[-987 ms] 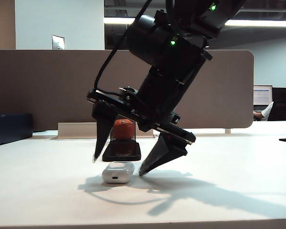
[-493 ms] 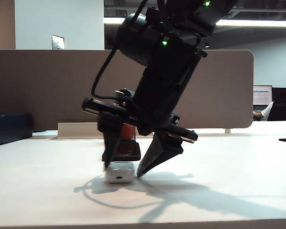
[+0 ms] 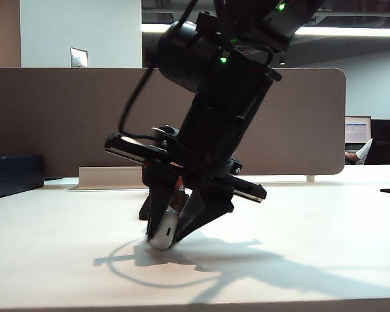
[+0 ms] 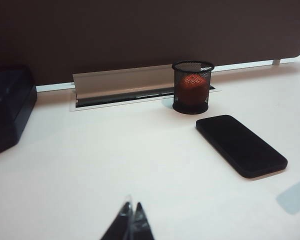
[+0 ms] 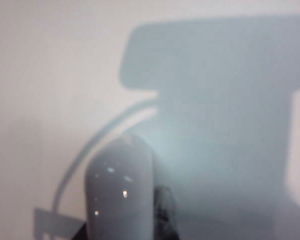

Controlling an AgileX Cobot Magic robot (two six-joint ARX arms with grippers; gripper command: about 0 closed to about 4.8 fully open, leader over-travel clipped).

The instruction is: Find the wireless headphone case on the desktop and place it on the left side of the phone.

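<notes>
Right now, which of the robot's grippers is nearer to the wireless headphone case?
Right. The right gripper has its fingers closed around the wireless headphone case on the desktop. The left gripper, shut, hangs well away from it.

The exterior view looks low across the desktop (image 3: 52, 260); only the right wrist view looks down on it closely.

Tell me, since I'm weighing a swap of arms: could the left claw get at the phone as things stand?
Probably yes. In the left wrist view the phone lies flat on bare desktop ahead of the left claw, nothing between; the cup stands behind it. The right claw with the case works apart from it.
</notes>
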